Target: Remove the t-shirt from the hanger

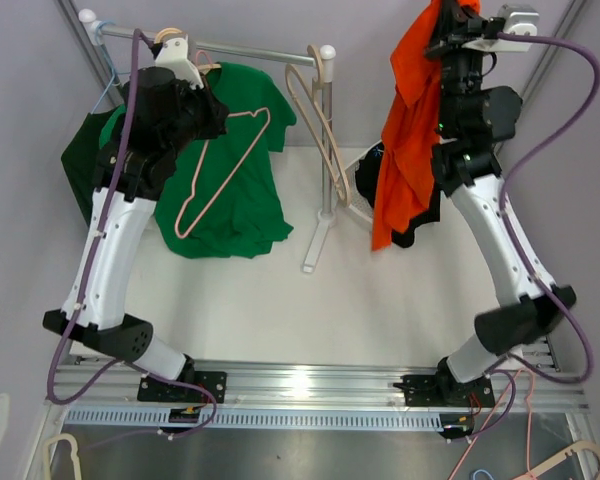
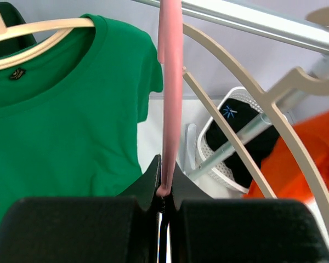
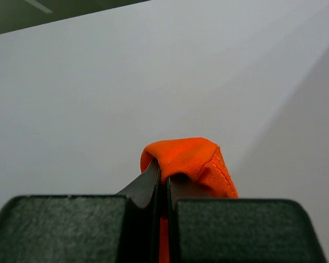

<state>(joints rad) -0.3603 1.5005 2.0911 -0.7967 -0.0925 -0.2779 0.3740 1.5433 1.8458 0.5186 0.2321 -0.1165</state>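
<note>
Two grippers carry two separate loads. At the far-right corner of the worktop [image 1: 280, 300], the right gripper [image 3: 163, 176] is pressed together on a fold of the orange t-shirt [image 1: 405, 140] and holds it high. The cloth drapes straight down from the pinch, its long axis vertical.

Near the far-left corner, the left gripper [image 2: 164, 185], likewise pressed together, clamps the thin pink hanger [image 2: 170, 82]. The hanger is well apart from the orange t-shirt, with the rack post [image 1: 327, 130] standing between them. We see no cloth on the pink hanger from overhead. Its outline merely crosses in front of a green t-shirt [image 1: 230, 200], which hangs on its own beige hanger [image 2: 71, 24] from the rail [image 1: 250, 50] along the far edge. Whether the pink hanger's hook rests on the rail we cannot tell.

We judge the orange t-shirt already free of the hanger, with only the setting-down left. That falls to the right arm, since the left is nowhere near the cloth.

A white basket [image 2: 219, 170] holding a black garment [image 2: 247, 131] sits at the rack's foot, close to the shirt's lower edge. A spare hanger dangles at the rail's right end, just beside the shirt, and we think either could snag it. A dark green garment [image 1: 80, 165] hangs at the far-left corner, out of the way.
</note>
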